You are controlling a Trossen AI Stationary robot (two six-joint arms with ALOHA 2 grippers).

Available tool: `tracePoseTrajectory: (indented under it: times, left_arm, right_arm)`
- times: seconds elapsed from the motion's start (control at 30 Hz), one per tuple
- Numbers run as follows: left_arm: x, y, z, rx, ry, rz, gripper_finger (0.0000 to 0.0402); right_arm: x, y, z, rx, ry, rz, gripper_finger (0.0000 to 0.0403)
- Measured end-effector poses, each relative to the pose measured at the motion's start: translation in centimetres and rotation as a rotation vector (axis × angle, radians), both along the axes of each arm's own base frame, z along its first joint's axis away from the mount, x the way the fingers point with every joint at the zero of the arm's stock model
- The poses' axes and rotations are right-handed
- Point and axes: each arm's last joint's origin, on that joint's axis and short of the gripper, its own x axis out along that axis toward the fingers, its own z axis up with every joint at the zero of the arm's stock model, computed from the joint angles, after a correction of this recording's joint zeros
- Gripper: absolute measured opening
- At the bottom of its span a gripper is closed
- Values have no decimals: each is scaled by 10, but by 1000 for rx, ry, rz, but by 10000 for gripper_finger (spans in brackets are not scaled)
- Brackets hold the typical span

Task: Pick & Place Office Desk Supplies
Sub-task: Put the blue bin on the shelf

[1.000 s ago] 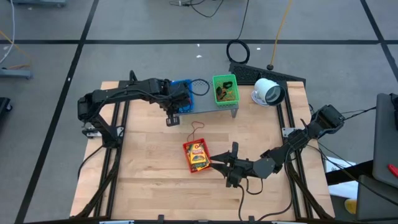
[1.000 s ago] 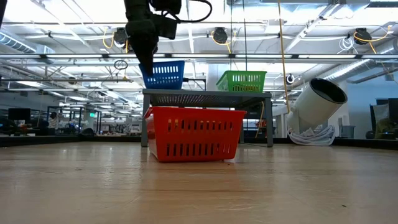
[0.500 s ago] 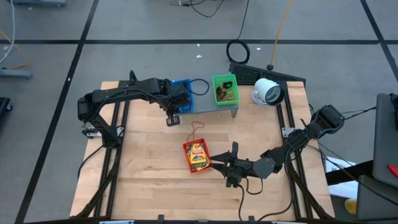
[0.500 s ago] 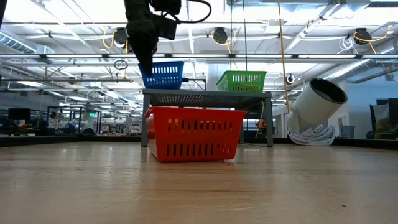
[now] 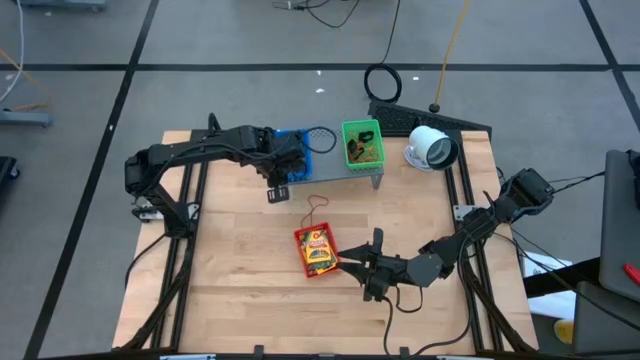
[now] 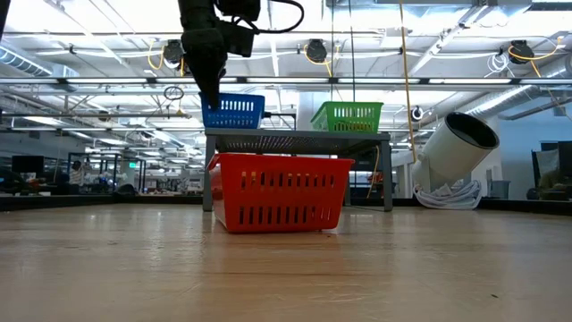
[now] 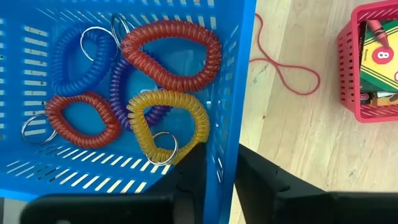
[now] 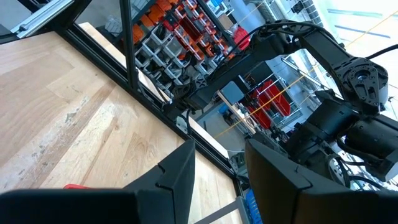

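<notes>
The blue basket's [image 7: 124, 93] wall is between the left tool's parted fingers at upper centre; the right tool [image 5: 362, 266], parted, is held beside the red basket [image 5: 316, 251].

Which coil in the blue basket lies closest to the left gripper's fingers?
The yellow coil, beside the left gripper; the red, blue and purple coils lie farther off.

We are reading just one mark: a white "8" on the yellow-green packet [image 7: 380, 53] in the red basket [image 7: 352, 93], at the frame's upper right.
</notes>
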Motion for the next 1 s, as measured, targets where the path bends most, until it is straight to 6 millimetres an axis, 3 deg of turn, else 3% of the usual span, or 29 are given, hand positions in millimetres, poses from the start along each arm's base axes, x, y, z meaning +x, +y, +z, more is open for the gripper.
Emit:
tracePoseTrajectory:
  times: [0.4, 0.73, 0.87, 1.0]
  left_arm:
    - [3, 1, 1, 9, -26, -3, 132]
    - [3, 1, 1, 10, -28, -4, 135]
    - [3, 1, 1, 9, -25, -3, 115]
    - [2, 1, 1, 9, -25, -2, 61]
  right_arm:
    - [0, 0, 0, 0, 0, 0, 130]
    - [0, 0, 0, 0, 0, 0, 130]
    - [0, 0, 0, 0, 0, 0, 130]
    - [0, 0, 0, 9, -1, 0, 130]
